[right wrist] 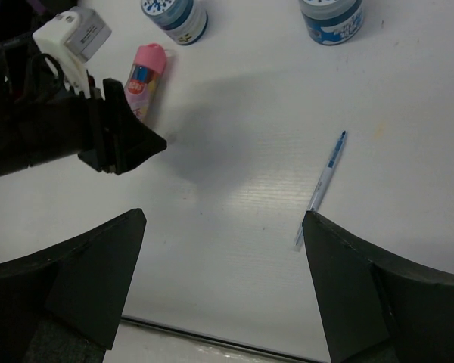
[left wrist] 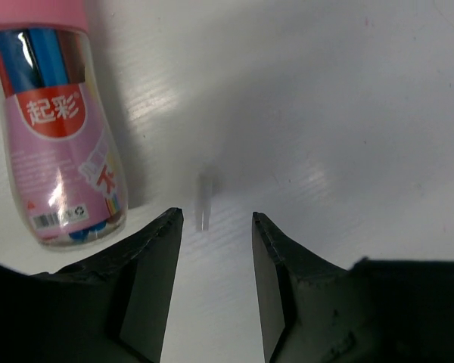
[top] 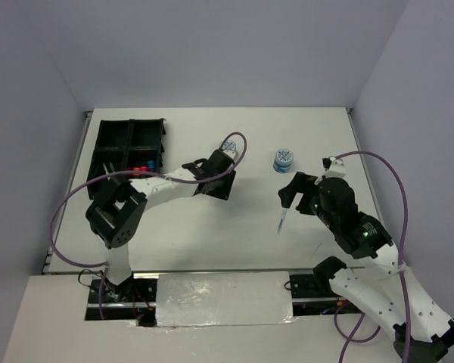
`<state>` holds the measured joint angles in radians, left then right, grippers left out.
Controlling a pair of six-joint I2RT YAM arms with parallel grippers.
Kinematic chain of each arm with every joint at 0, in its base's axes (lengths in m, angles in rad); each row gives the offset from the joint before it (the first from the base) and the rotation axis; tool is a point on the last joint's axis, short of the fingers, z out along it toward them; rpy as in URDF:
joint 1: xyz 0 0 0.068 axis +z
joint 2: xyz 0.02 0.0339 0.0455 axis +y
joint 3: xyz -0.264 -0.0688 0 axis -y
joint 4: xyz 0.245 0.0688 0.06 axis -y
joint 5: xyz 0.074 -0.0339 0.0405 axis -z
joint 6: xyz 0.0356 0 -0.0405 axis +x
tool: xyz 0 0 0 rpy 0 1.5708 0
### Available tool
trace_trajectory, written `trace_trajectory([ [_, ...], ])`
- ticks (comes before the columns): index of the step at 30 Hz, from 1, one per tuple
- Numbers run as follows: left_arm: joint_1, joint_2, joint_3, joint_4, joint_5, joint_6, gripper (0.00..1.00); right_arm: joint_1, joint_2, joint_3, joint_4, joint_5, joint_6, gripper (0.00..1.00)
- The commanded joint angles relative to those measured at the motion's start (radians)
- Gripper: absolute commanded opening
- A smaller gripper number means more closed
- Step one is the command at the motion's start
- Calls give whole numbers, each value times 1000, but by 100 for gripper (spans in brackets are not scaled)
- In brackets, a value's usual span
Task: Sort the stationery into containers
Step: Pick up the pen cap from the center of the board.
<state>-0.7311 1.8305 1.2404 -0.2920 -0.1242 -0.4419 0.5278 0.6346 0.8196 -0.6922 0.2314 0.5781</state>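
The round pink tube [left wrist: 57,144] lay at ten o'clock of the left claw [left wrist: 216,219], outside its jaws; a closing finger could have nudged it rolling. That claw stood half open, holding nothing. The right claw [right wrist: 223,218] gaped wide, empty, the pen [right wrist: 321,189] at one o'clock.

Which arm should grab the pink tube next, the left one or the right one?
Left. The left claw is open right beside the pink tube. The right claw is open near the grey-blue pen, farther from the tube.
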Motion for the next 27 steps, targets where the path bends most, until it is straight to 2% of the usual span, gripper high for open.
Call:
trace_trajectory([
  [1, -5, 47, 74, -22, -40, 20, 54, 1, 4, -33, 26, -50, -26, 92],
  [8, -5, 133, 129, -53, -86, 14, 52, 0, -24, -46, 36, -99, -44, 92],
  [10, -7, 142, 129, -56, -95, 12, 48, 1, -39, -40, 34, -107, -49, 92],
  [12, -5, 139, 125, -55, -91, 11, 46, 1, -47, -36, 28, -107, -52, 92],
  [22, -7, 85, 51, -38, -35, 28, 46, 1, -58, -39, 33, -107, -52, 92],
  [26, -7, 116, 48, -39, -25, 38, 33, 1, -65, -40, 34, -113, -46, 92],
  [27, -5, 118, 50, -39, -11, 40, 25, 1, -69, -39, 33, -112, -47, 92],
])
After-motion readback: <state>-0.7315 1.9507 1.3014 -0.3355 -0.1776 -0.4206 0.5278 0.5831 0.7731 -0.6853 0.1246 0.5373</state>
